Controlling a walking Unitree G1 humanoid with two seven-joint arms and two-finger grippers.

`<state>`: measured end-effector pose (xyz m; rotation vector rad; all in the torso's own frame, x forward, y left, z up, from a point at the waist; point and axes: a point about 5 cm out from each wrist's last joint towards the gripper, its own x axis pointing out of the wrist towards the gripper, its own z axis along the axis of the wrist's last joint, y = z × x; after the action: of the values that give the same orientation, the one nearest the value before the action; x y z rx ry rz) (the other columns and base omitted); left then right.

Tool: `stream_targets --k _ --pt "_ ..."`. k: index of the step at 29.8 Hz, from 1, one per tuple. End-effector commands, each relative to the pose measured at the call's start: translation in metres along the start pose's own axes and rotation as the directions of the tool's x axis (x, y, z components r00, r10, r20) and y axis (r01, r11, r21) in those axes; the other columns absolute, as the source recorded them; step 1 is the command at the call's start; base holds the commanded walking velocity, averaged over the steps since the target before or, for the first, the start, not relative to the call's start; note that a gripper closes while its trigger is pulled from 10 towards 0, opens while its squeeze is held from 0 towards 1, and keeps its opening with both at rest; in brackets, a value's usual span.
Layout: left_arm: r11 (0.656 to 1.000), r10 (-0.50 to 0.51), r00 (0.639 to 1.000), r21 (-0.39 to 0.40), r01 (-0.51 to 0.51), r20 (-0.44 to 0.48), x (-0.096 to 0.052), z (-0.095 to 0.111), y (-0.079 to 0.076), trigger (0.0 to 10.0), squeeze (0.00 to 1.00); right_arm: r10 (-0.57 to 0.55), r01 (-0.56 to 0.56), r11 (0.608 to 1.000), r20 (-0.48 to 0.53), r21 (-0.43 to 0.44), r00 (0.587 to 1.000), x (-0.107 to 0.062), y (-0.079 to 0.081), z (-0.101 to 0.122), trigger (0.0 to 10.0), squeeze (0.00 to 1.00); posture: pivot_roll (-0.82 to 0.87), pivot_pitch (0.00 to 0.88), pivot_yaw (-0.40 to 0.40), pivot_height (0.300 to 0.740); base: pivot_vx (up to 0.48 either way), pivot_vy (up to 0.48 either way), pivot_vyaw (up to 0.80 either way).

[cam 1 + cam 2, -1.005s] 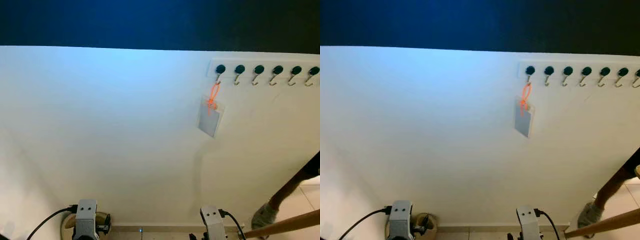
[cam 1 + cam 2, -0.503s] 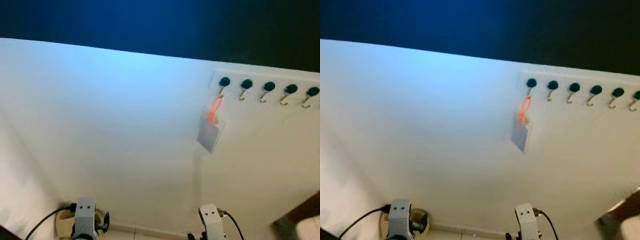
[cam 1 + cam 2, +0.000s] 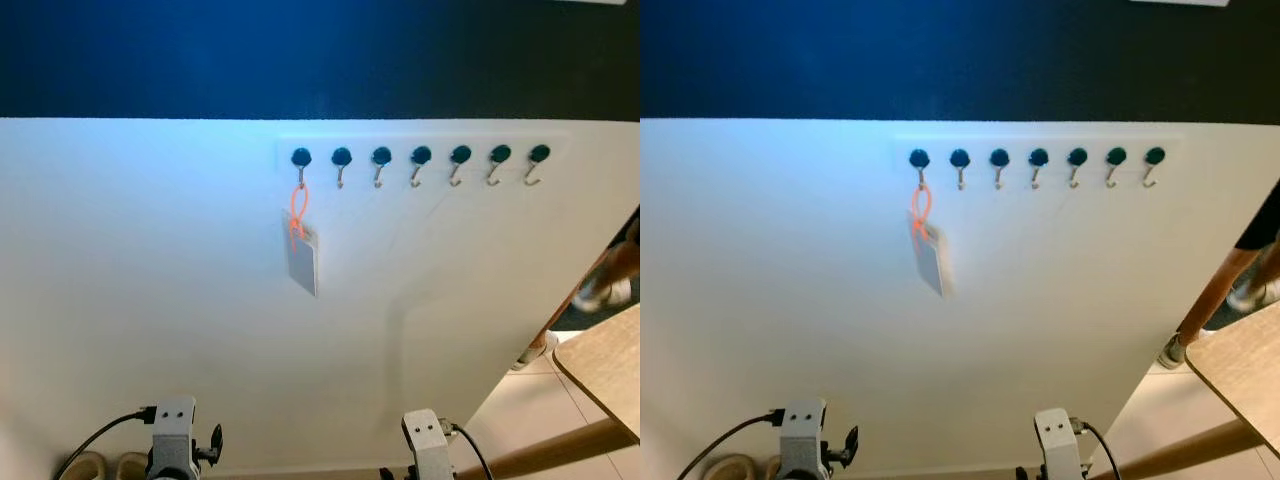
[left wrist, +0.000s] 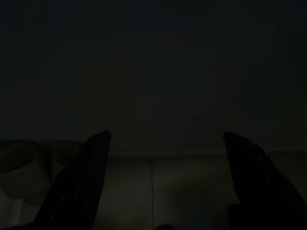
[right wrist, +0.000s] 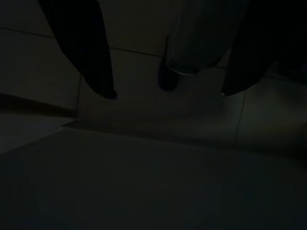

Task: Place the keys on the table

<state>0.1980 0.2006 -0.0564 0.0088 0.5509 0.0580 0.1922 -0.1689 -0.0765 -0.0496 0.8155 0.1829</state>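
The keys are a pale grey tag (image 3: 302, 262) on an orange loop (image 3: 297, 214), hanging from the leftmost hook of a white rack of dark-knobbed hooks (image 3: 420, 157) on the white wall. Both arms hang low, far beneath the tag: the left arm (image 3: 172, 440) and the right arm (image 3: 428, 445) show at the bottom edge. In the dark left wrist view my left gripper (image 4: 166, 134) is open with nothing between its fingers. My right gripper (image 5: 167, 94) is open too, above floor tiles.
A wooden table corner (image 3: 600, 365) juts in at the lower right, with a wooden leg (image 3: 545, 450) slanting under it. A person's legs and shoes (image 3: 600, 292) stand past the wall's right edge. Pale shoes (image 3: 100, 466) lie on the floor by my left arm.
The whole picture has shifted: the camera turned right, so the rack and tag now sit nearer the middle and the table corner has come into view. Both arms still hang low.
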Motion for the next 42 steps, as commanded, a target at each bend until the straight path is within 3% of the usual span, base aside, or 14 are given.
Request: stream_targets --k 1,7,16,24,42 --pt "1.0 -0.001 1.0 0.011 0.001 -0.003 -0.001 -0.001 0.0 10.0 0.0 -0.014 0.014 0.999 0.001 0.038 1.0 0.0 -0.001 0.0 10.0 0.0 0.06 0.042 -0.021 0.74 0.0 0.0 0.0" --pt "1.0 -0.001 1.0 0.019 0.001 -0.015 0.001 0.0 0.0 10.0 0.0 -0.145 0.136 0.977 0.044 0.167 0.988 -0.003 -0.02 0.005 10.0 0.0 0.06 0.045 -0.016 0.74 0.0 0.0 0.0" --pt "1.0 0.023 1.0 0.004 -0.023 -0.015 0.0 -0.002 0.0 10.0 0.0 -0.161 0.149 0.978 0.073 0.145 0.984 -0.004 -0.026 0.009 10.0 0.0 0.05 0.052 -0.013 0.74 0.0 0.0 0.0" --pt "1.0 0.02 1.0 -0.015 -0.02 -0.015 -0.003 -0.004 0.0 10.0 0.0 -0.153 0.139 0.978 0.084 0.155 0.985 -0.002 -0.022 0.012 10.0 0.0 0.05 0.056 -0.019 0.74 0.0 0.0 0.0" --pt "1.0 0.01 1.0 -0.024 -0.01 -0.009 -0.002 -0.004 -0.002 10.0 0.0 -0.138 0.123 0.981 0.095 0.149 0.986 -0.001 -0.018 0.014 10.0 0.0 0.05 0.059 -0.021 0.74 -0.366 0.0 0.0"
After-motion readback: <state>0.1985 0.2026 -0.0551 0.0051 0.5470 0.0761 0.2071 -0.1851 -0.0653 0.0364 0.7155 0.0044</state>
